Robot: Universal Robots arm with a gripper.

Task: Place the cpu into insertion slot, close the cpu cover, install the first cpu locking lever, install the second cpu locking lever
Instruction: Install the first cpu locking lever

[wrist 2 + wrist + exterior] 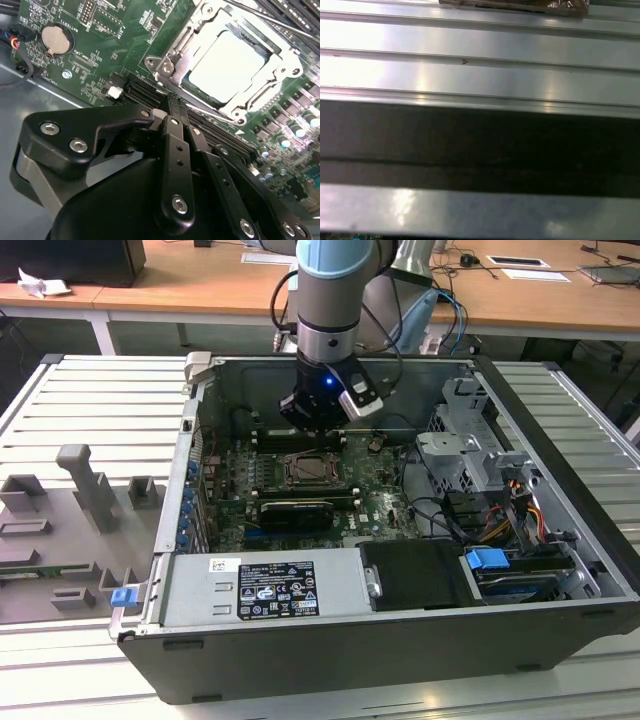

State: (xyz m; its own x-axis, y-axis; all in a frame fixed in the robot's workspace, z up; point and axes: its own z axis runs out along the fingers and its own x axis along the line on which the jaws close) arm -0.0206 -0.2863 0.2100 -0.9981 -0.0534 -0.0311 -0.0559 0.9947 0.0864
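The tool [170,107], fingers pressed together and grasping nothing, hangs just beside the socket on the green board [90,65], where the cpu [227,65] lies seated under the closed cpu cover [175,55].

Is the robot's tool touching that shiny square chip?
Apart. In the second wrist view the tool sits short of the chip, with slots between them.

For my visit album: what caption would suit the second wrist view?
The pincer, shut and empty, hangs beside the socket, where the cpu lies under the closed cover.
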